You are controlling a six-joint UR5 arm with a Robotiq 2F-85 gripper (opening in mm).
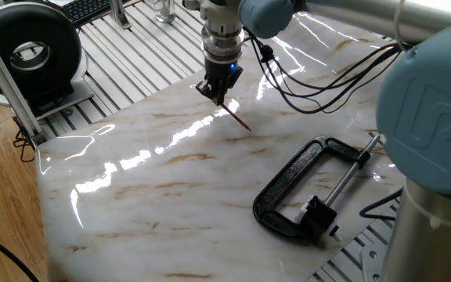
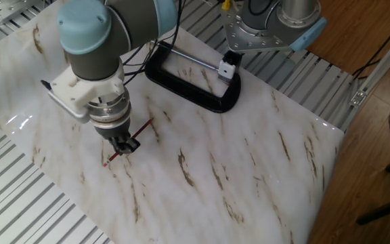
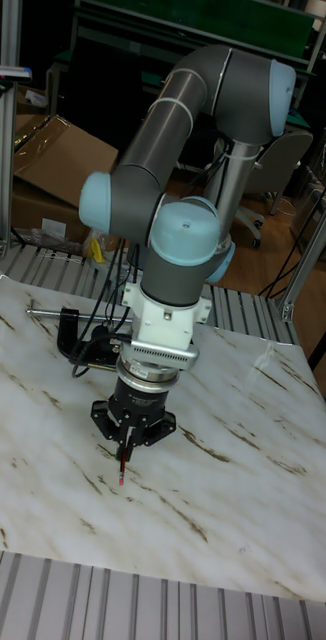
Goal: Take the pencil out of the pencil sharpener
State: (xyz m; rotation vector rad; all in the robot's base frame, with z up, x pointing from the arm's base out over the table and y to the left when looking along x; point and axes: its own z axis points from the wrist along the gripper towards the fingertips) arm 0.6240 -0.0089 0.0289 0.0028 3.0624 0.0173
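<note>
The black two-finger gripper pinches the thin red pencil above the marble table; the small black pencil sharpener, perhaps, sits by the big black clamp.

Upper end of the pencil is hidden inside the gripper; only the lower stretch is seen. In the other fixed view its middle is covered by the jaws. In the tall fixed view just a short red end shows. The pencil sharpener is too small for detail; in the tall fixed view it cannot be made out. There the clamp is largely hidden behind the arm. The tabletop is cut off by picture edges.
</note>
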